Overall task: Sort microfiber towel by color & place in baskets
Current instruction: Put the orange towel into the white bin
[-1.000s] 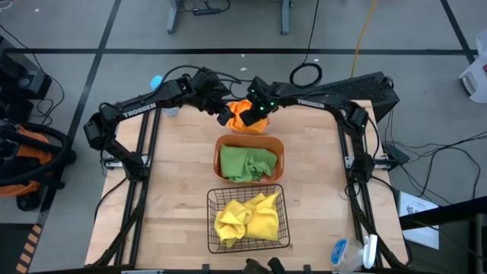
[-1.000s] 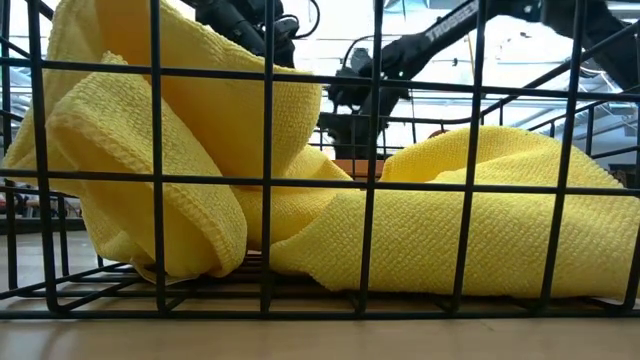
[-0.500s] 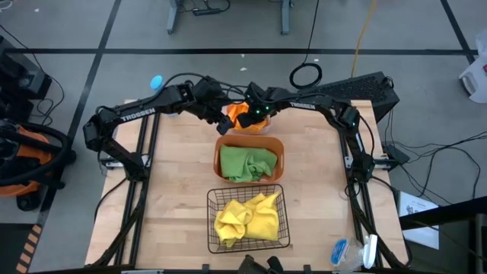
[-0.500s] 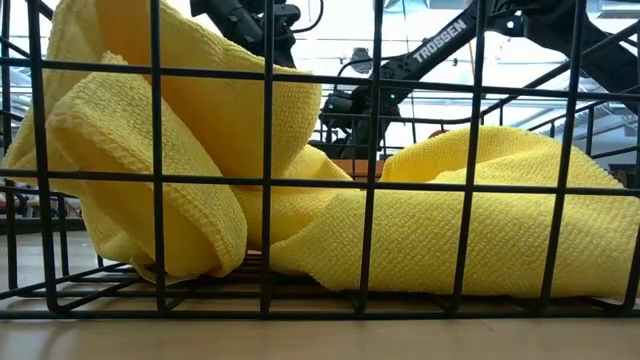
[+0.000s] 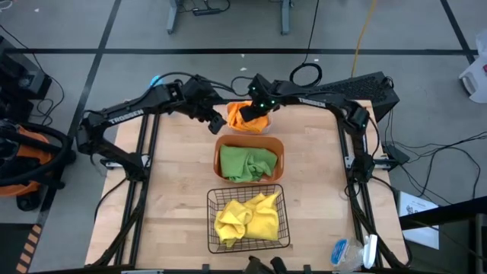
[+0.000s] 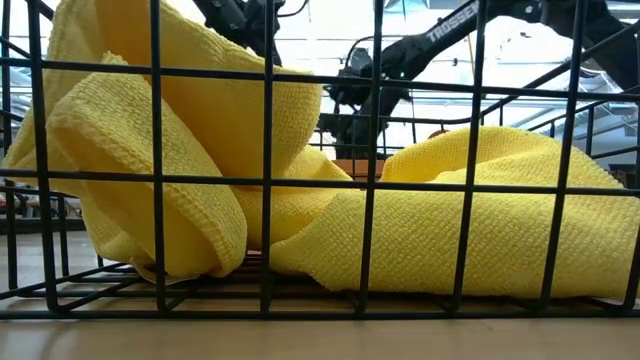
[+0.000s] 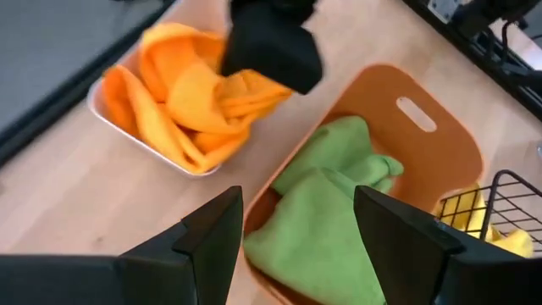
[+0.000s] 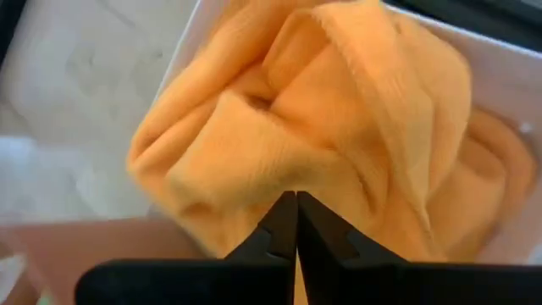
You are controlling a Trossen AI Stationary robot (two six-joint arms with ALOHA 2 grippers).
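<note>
Three baskets sit in a row down the middle of the worktop. The far white bin holds the orange towels; the orange-brown tub holds green towels; the near black wire basket holds yellow towels. The right end effector, fingers together and gripping nothing, presses on the orange pile. It should tuck loose folds inside the rim, then lift straight up. The left end effector hovers beside it, fingers apart.

Color-sorted towels in 3 baskets

Overhead, table-level, two close wrist views
</note>
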